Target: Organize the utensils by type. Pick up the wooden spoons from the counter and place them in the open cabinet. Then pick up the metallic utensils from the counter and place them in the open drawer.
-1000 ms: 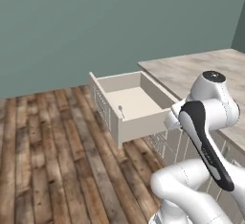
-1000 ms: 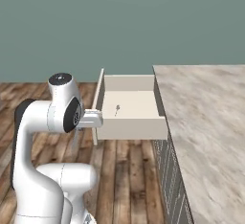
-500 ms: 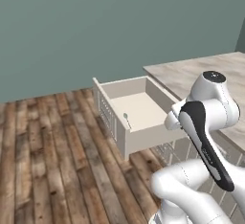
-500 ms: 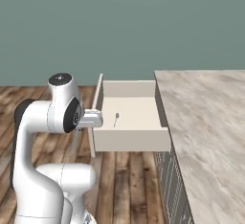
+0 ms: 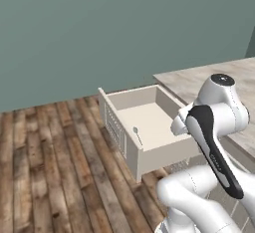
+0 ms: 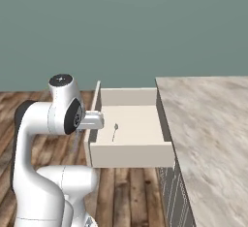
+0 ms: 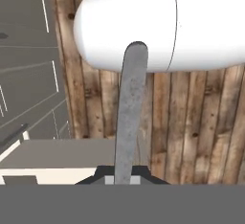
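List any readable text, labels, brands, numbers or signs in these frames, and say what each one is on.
None: no readable text, label, brand, number or sign on the open drawer, the metal spoon lying in it, the counter, the wall or the wooden floor.

Premises: a rendered domestic kitchen. Evidence: a marbled stone counter (image 6: 208, 138) runs over grey panelled base cabinet fronts (image 6: 173, 197). A wide shallow drawer (image 6: 130, 148) with a cream interior stands pulled out below the counter edge, and a small metal spoon (image 6: 115, 131) lies on its floor. Flooring is wood plank (image 5: 45, 167); the rear wall (image 5: 99, 28) is plain grey-green.
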Robot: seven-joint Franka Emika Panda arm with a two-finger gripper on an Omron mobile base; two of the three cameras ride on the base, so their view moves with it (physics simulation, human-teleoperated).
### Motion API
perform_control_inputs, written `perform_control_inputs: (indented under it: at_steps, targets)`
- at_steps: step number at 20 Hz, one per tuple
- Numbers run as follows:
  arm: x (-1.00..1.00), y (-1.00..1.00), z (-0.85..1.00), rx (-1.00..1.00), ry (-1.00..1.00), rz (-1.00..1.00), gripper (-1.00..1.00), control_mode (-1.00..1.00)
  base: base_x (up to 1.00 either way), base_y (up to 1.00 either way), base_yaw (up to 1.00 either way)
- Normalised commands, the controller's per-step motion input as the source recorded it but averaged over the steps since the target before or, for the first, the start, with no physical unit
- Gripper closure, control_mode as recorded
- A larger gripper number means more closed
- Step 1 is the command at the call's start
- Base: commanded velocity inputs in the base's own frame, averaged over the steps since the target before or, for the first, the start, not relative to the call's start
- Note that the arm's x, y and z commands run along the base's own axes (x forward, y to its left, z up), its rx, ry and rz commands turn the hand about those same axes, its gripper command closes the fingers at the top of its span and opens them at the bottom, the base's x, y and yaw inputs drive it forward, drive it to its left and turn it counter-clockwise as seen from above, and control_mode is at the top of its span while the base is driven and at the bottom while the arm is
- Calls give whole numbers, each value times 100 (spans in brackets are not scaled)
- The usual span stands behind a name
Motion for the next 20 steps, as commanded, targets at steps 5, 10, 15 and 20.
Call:
perform_control_inputs:
  at_steps: [5, 10, 15, 20]
  targets:
    - [0, 0, 0, 0, 0, 0, 100, 100, 52, 0, -9]
    - [0, 0, 0, 0, 0, 0, 100, 100, 51, 0, -9]
    - [0, 0, 0, 0, 0, 0, 100, 100, 44, -10, -7]
    - [3, -3, 0, 0, 0, 0, 100, -100, 22, -9, -3]
